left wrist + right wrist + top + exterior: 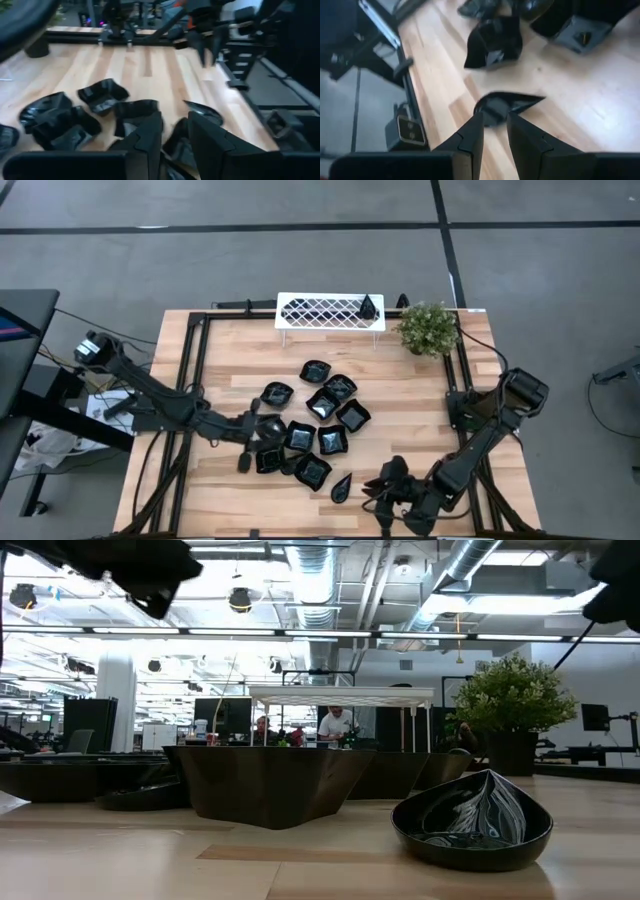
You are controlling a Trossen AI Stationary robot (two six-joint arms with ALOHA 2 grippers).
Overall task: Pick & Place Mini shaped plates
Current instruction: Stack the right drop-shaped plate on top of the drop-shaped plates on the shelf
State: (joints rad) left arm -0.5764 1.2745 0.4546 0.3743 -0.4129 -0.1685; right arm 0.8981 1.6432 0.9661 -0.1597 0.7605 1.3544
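Nearest you in the low view sits a teardrop plate [472, 820] on the counter [240, 350], alone at the near edge, just left of the right tool [385, 490]. Your right tool hovers with fingers narrowly parted, gripping nothing. Your left tool [262, 442] reaches into the cluster of mini shaped plates [315, 420] at the counter's middle, fingers narrowly apart; it grips none. One more plate [370, 306] stands on the white tray [330, 312] at the far edge.

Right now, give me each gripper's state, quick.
Left gripper: open, fingers apart over the plates, holding nothing.
Right gripper: open, fingers apart at the teardrop plate, not gripping it.
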